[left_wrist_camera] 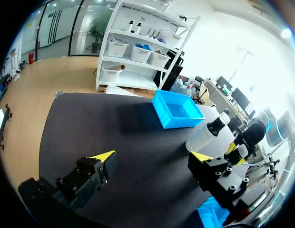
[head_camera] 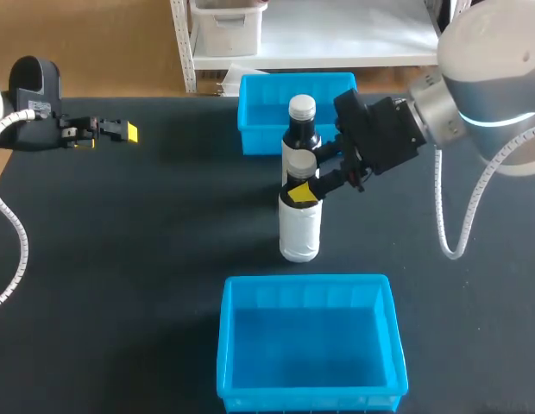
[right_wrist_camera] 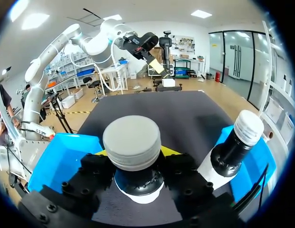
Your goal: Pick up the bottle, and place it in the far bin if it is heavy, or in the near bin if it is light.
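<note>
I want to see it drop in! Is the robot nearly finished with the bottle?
Not nearly. Done: the right jaws are shut on the neck of the grey-capped bottle. In hand: the bottle is between the two bins, and I can't tell if it's lifted off the table. Left: carrying it to a bin, since the far bin and the near bin both look empty.

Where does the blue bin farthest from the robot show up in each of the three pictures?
Head view: far bin upper middle, behind the free bottle.
Left wrist view: far bin ahead of the left gripper.
Right wrist view: far bin beside the right gripper, behind the free bottle.
Shared landmark: the left gripper.
</note>
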Controlling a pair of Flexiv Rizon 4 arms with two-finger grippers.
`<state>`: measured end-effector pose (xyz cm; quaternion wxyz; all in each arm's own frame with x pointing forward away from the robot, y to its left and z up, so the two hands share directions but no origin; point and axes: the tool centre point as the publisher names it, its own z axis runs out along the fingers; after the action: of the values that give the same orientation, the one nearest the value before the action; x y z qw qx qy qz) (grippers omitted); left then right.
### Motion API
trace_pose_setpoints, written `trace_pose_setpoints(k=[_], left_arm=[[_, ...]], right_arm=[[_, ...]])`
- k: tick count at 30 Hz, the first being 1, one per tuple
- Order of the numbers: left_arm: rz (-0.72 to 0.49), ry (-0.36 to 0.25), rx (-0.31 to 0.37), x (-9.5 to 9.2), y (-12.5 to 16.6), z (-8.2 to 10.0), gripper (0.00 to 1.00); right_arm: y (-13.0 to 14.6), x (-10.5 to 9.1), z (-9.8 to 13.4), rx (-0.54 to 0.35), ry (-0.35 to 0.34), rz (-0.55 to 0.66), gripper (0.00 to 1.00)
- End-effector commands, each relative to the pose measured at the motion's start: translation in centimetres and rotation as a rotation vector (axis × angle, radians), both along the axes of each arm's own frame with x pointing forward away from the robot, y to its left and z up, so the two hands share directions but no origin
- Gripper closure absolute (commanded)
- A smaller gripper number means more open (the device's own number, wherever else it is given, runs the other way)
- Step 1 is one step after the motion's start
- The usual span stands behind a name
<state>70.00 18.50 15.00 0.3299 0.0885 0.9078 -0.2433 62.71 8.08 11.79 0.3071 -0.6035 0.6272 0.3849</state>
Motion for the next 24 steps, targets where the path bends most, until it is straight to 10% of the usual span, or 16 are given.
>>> trace_pose_setpoints(k=[1, 9, 13, 19, 24], left_arm=[[0.000, 0.000, 0.000, 0.00, 0.00, 0.00, 0.00], [0.000, 0.000, 0.000, 0.00, 0.00, 0.00, 0.00], [0.000, 0.000, 0.000, 0.00, 0.00, 0.00, 0.00], [0.000, 0.000, 0.000, 0.00, 0.00, 0.00, 0.00], [0.000, 0.000, 0.000, 0.00, 0.00, 0.00, 0.00]], right_arm=[[-0.01, -0.36, -0.07, 0.003, 0.000, 0.001, 0.53], [0.08, -0.42, -0.14, 0.004, 0.004, 0.004, 0.68], [0.06, -0.45, -0.18, 0.004, 0.004, 0.002, 1.00], [0.05, -0.47, -0.23, 0.005, 0.005, 0.003, 1.00], [0.03, -0.49, -0.24, 0.003, 0.007, 0.005, 0.39]])
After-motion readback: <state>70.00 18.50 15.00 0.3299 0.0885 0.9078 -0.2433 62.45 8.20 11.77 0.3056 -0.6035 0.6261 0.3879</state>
